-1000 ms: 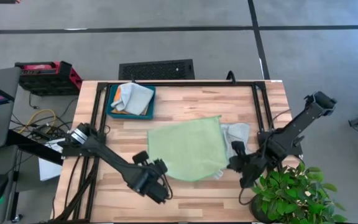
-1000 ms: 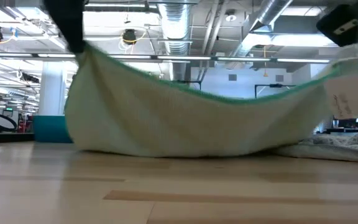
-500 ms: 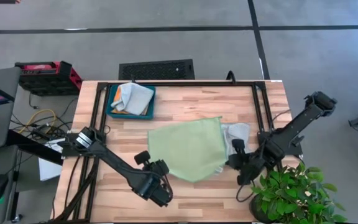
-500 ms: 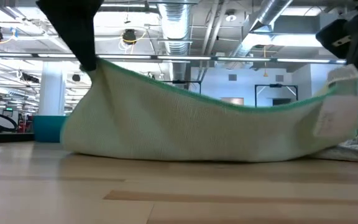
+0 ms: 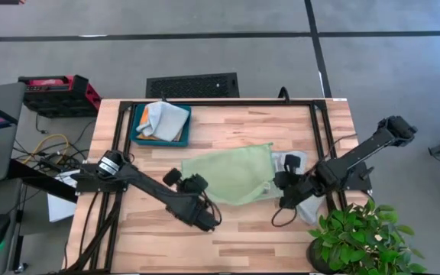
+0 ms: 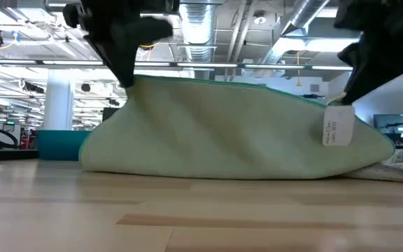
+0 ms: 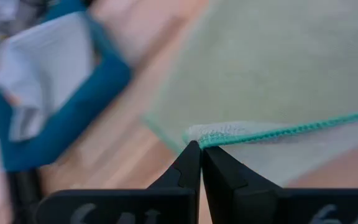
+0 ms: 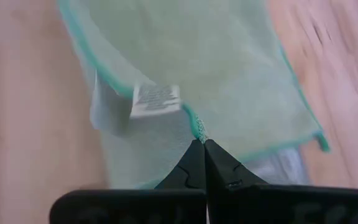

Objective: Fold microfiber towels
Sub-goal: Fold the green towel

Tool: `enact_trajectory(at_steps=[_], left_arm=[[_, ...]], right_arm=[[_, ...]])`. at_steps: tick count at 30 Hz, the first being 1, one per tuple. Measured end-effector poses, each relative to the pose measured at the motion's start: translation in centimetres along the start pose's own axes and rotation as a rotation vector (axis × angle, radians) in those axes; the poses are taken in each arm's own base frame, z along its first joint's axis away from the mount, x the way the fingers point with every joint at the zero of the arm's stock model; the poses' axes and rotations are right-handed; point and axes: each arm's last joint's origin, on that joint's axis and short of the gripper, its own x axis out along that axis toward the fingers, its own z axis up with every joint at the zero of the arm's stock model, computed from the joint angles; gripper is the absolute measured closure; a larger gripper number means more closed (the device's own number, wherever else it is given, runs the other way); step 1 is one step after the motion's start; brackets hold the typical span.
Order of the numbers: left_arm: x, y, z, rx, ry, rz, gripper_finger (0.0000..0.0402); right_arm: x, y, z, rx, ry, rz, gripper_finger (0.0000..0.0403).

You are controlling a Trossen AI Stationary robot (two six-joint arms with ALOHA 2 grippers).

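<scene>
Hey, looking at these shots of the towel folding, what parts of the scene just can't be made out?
- Far half of the light green microfiber towel: low view, hidden behind its own lifted near edge.
- Pale grey cloth: high view, mostly covered by the green towel and the right gripper.
- Contents of the dark teal rectangular tray: left wrist view, blurred.
- Print on the small white tag: right wrist view, too small to read.

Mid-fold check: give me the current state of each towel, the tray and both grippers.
Green towel: near edge lifted, far edge on table.
Grey towel: crumpled, partly under the green one.
Tray: holds grey and orange cloths.
Left gripper: shut on green towel.
Right gripper: shut on green towel.
</scene>
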Motion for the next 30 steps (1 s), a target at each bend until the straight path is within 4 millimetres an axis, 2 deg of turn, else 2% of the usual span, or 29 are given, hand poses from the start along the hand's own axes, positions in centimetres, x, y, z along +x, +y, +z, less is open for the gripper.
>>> enact_trajectory(at_steps=[4,13,21,30], left_arm=[[2.0,0.8,0.4,-0.012,0.032,0.094,0.0401],[5.4,1.9,1.8,-0.051,0.141,0.169,0.0401],[8.9,2.9,2.2,-0.095,0.235,0.224,0.0401],[11.2,3.3,3.2,-0.062,0.269,0.195,0.0401]], right_arm=[[1.4,-1.2,-1.0,0.022,0.045,-0.074,0.0397],[3.7,-3.9,-2.0,0.08,0.081,-0.256,0.0397],[5.5,-5.7,-1.9,0.088,0.04,-0.294,0.0397],[6.3,-7.8,-1.7,0.095,0.052,-0.339,0.0397]])
